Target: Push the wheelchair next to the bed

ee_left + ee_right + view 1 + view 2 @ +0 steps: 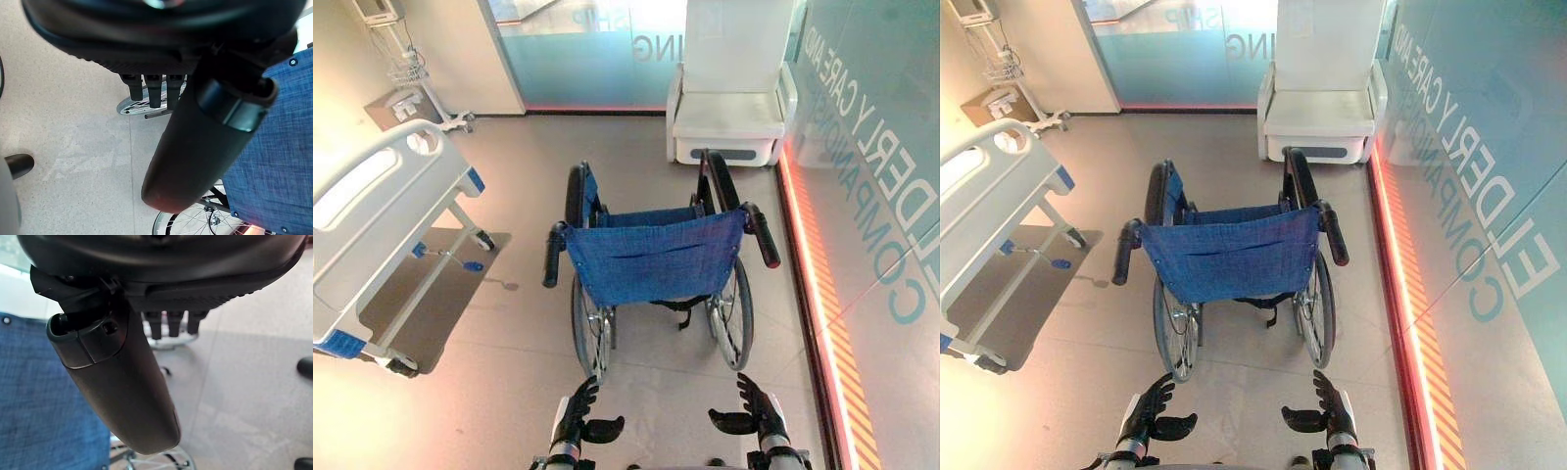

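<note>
Left hand (576, 416) and right hand (756, 409), fingers spread, hover behind the wheelchair (651, 257).

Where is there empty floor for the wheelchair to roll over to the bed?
Bare floor lies left of the wheelchair, between it and the bed, and behind it up to each open robot hand: left, right. It is crowded on the right by the glass wall, and ahead by the white seat.
</note>
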Tool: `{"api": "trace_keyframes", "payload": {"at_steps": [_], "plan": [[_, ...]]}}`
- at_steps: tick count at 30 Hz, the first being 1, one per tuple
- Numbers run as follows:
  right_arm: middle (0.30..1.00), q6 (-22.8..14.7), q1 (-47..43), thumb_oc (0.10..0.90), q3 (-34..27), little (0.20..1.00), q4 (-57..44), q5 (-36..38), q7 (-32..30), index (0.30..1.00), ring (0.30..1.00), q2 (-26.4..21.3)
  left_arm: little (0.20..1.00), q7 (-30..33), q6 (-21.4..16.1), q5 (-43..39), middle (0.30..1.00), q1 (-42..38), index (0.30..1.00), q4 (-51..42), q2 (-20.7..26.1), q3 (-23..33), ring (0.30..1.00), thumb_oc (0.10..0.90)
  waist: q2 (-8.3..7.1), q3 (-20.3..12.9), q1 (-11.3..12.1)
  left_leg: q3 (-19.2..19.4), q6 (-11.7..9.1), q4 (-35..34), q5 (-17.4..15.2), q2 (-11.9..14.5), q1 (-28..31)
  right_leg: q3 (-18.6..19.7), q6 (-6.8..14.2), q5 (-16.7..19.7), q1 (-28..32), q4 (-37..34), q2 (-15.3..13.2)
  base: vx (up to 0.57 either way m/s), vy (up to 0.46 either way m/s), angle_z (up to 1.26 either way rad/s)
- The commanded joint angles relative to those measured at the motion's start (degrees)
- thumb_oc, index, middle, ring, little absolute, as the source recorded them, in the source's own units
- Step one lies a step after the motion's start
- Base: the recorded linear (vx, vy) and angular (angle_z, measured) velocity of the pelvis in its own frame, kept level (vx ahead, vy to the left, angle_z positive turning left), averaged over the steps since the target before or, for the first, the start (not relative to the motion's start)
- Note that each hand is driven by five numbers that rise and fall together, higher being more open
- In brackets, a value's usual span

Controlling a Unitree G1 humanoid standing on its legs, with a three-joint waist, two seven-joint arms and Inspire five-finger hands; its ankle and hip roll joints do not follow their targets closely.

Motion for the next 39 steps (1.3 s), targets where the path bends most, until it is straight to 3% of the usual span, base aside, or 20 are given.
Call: {"api": "trace_keyframes", "payload": {"at_steps": [1,7,13,19,25,26,34,39], "plan": [[0.900,-2.51,-3.89,0.800,0.59,0.900,-0.62,-0.90,-0.84,0.900,0.900,0.11,0.900,3.86,-3.28,2.92,0.900,-5.21,0.900,-0.40,-0.68,-0.46,0.900,0.800,-1.97,0.11,-0.04,0.58,-1.11,1.91,-3.73,-2.22,-0.75,-0.90,0.64,-3.94,-0.30,5.69,-1.49,0.00,0.000,0.00],[0.900,-1.31,-4.15,0.800,0.39,0.900,-1.57,1.81,-1.23,0.900,0.900,-0.01,0.900,0.13,-2.45,-0.47,0.900,-5.57,0.900,-0.83,-0.27,-0.14,0.900,0.800,-2.24,0.34,0.07,0.44,-1.13,2.00,-3.58,-2.14,-0.99,-0.80,0.73,-3.71,-0.45,5.63,-1.46,0.00,0.000,0.00],[0.900,-1.38,-4.85,0.800,-0.27,0.900,-0.88,2.67,-3.75,0.900,0.900,0.12,0.900,0.65,-2.87,-1.03,0.900,-5.54,0.900,-0.54,-0.54,-0.17,0.900,0.800,-2.06,0.41,0.21,0.34,-0.96,1.65,-3.48,-2.20,-0.66,-0.83,0.76,-3.54,-0.35,5.63,-1.51,0.00,0.000,0.00],[0.900,-0.89,-6.10,0.800,-2.50,0.900,-6.74,8.56,-5.27,0.900,0.900,-1.11,0.900,6.48,-3.01,-8.30,0.900,-5.84,0.900,-3.20,-0.16,3.79,0.900,0.800,-2.29,0.55,0.59,0.18,-0.92,1.40,-3.33,-2.12,-0.07,-0.83,0.86,-3.27,0.24,5.44,-1.57,0.01,-0.007,0.00],[0.900,1.21,-7.53,0.800,-7.59,0.900,-17.67,13.05,-5.37,0.900,0.900,-6.10,0.900,15.77,-4.18,-7.62,0.900,-6.71,0.900,-9.31,3.75,11.85,0.900,0.800,-3.70,0.34,1.30,0.35,-0.98,1.59,-3.07,-1.52,-0.21,-0.74,0.76,-2.88,0.33,5.24,-1.27,-0.01,-0.051,0.02],[0.900,0.15,-7.84,0.800,-8.64,0.900,-18.74,12.70,-6.24,0.900,0.900,-7.11,0.900,16.94,-4.74,-7.47,0.900,-6.91,0.900,-9.88,4.52,13.14,0.900,0.800,-3.85,0.31,1.35,0.32,-1.00,1.50,-3.03,-1.49,-0.05,-0.75,0.75,-2.84,0.44,5.19,-1.24,0.00,0.000,0.00],[0.900,-1.56,-13.04,0.800,-17.74,0.900,-26.25,13.49,-9.15,0.900,0.900,-17.64,0.900,23.17,-5.01,-5.32,0.900,-11.13,0.900,-14.51,11.41,22.66,0.900,0.800,-4.19,-0.30,1.71,-0.32,-1.16,1.17,-3.15,-1.39,0.58,-0.78,0.74,-3.07,1.20,4.88,-1.34,0.00,0.000,0.00],[0.900,-2.62,-15.31,0.800,-19.28,0.900,-30.52,12.60,-8.50,0.900,0.900,-20.24,0.900,23.07,-7.17,-6.18,0.900,-13.11,0.900,-17.03,14.56,25.01,0.900,0.800,-4.14,-0.76,1.74,-0.82,-1.19,1.33,-3.07,-1.47,-0.01,-0.76,0.69,-3.12,0.95,4.64,-1.51,0.00,0.000,0.00]]}}
